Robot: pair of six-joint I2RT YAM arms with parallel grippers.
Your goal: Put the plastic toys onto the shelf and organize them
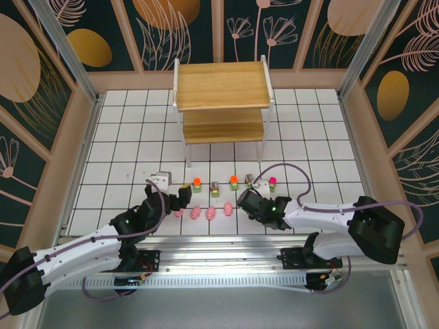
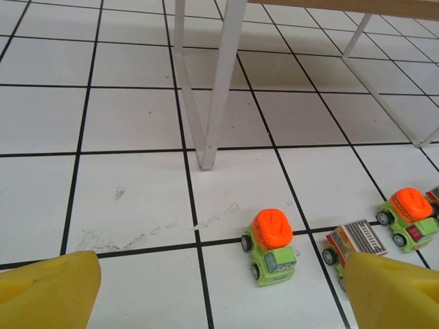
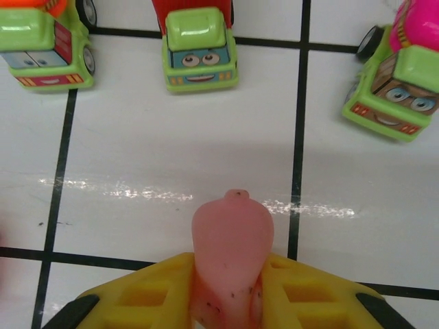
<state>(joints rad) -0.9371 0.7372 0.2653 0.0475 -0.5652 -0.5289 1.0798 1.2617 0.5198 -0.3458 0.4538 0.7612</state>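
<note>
pink pig (image 3: 230, 240) pinched in the right gripper (image 3: 230, 291) low over the table (image 3: 171, 157) by the trucks (image 3: 200, 48), left gripper (image 2: 219, 291) wide and empty near an orange-top truck (image 2: 272, 245), so pick looks in hand and next calls for a lift to the far shelf (image 1: 221, 86).

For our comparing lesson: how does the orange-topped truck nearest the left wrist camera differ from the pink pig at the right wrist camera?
The orange-topped truck is blocky, green and wheeled; the pink pig is smooth, rounded and all pink. The truck stands free on the table; the pig is clamped between the yellow fingers of the right gripper. Both are small plastic toys.
</note>
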